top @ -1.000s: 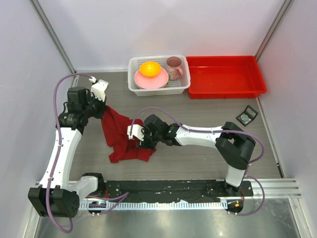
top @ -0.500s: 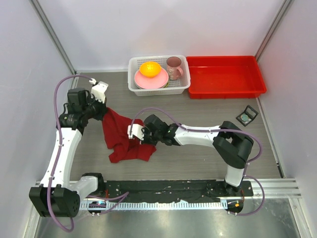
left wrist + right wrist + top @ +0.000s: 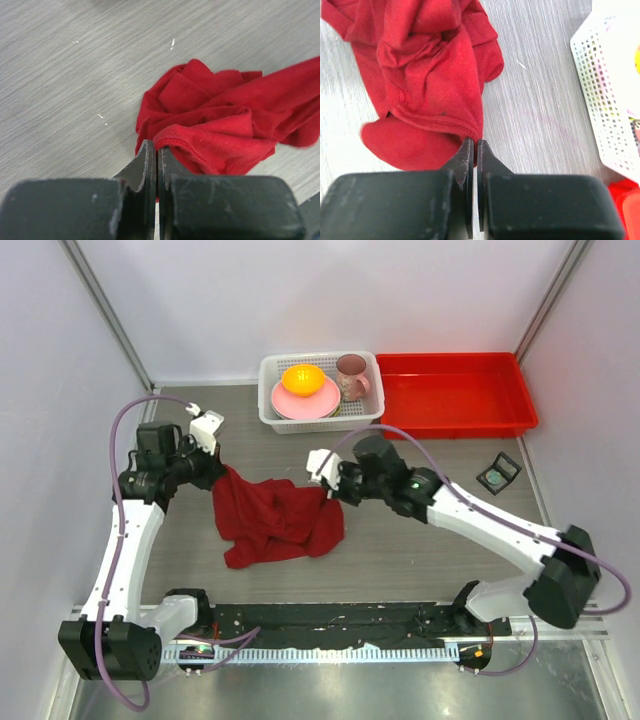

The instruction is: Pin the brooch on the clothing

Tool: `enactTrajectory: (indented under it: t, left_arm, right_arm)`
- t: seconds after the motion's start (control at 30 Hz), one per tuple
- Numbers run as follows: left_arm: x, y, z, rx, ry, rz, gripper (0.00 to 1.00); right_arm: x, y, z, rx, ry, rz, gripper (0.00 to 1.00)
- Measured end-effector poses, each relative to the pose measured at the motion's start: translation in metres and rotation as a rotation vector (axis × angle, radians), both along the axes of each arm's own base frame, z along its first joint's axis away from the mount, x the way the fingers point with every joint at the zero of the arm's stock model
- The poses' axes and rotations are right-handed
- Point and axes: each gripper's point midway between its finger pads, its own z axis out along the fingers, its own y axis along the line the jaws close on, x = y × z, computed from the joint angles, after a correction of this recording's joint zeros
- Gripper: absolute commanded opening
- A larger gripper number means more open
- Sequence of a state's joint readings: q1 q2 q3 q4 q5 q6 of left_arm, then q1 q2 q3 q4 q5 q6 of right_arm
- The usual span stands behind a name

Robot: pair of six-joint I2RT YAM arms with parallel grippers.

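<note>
The clothing (image 3: pixel 275 522) is a dark red shirt, bunched on the table between my two arms. My left gripper (image 3: pixel 222 473) is shut on its upper left edge; the left wrist view shows a hemmed fold (image 3: pixel 220 125) pinched at the fingertips (image 3: pixel 150 150). My right gripper (image 3: pixel 328 491) is shut on the shirt's right edge, with the hem (image 3: pixel 435 85) caught at its tips (image 3: pixel 474 142). The brooch (image 3: pixel 496 477), a small pale disc, rests in a little black square holder at the far right, away from both grippers.
A white perforated basket (image 3: pixel 322 422) at the back holds a pink plate, an orange bowl (image 3: pixel 302 379) and a pink cup (image 3: pixel 351 375); its wall (image 3: pixel 610 100) shows in the right wrist view. A red plastic tray (image 3: pixel 455 390) stands beside it on the right.
My right gripper has closed on the shirt's hem and swung right and toward the back, drawing the cloth out wider. The left gripper has kept its hold and barely moved.
</note>
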State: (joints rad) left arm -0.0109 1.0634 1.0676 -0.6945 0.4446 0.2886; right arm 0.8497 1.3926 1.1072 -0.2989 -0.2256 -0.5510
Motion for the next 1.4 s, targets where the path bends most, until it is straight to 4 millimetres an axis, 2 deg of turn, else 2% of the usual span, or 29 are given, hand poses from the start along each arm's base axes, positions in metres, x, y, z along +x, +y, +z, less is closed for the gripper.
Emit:
enactTrajectory:
  t: [0.07, 0.13, 0.23, 0.43, 0.57, 0.67, 0.8, 1.0, 1.2, 1.3, 1.4]
  left_arm:
    - [-0.005, -0.003, -0.001, -0.006, 0.010, -0.026, 0.00]
    - [-0.010, -0.007, -0.003, -0.008, 0.021, -0.056, 0.00]
    - [-0.016, -0.010, -0.010, -0.009, 0.052, -0.089, 0.00]
    - [-0.013, -0.005, -0.036, 0.013, 0.155, -0.074, 0.00]
    - [-0.009, 0.001, -0.049, 0.037, 0.201, -0.050, 0.00]
    - [-0.008, 0.002, -0.053, 0.042, 0.215, -0.042, 0.00]
    - [-0.006, 0.005, -0.060, 0.054, 0.237, -0.032, 0.00]
    - [-0.005, 0.005, -0.064, 0.055, 0.249, -0.031, 0.00]
    - [-0.004, 0.005, -0.065, 0.054, 0.255, -0.030, 0.00]
    - [-0.004, 0.005, -0.065, 0.054, 0.255, -0.031, 0.00]
    - [-0.004, 0.005, -0.066, 0.052, 0.257, -0.030, 0.00]
  right_arm:
    - [-0.008, -0.017, 0.009, 0.003, -0.017, 0.005, 0.01]
    - [-0.024, -0.034, 0.000, -0.025, -0.012, 0.032, 0.01]
    - [-0.046, -0.053, -0.032, -0.102, 0.034, 0.078, 0.01]
    - [-0.057, -0.068, -0.101, -0.285, 0.117, 0.134, 0.01]
    - [-0.058, -0.070, -0.125, -0.360, 0.106, 0.149, 0.46]
    - [-0.055, -0.060, -0.128, -0.376, 0.055, 0.156, 0.61]
    - [-0.048, -0.048, -0.123, -0.352, -0.023, 0.150, 0.68]
    - [-0.043, -0.049, -0.121, -0.346, -0.117, 0.141, 0.69]
    - [-0.043, -0.039, -0.116, -0.336, -0.180, 0.158, 0.66]
    - [-0.040, -0.038, -0.116, -0.337, -0.200, 0.150, 0.61]
    - [-0.037, -0.037, -0.122, -0.347, -0.197, 0.145, 0.36]
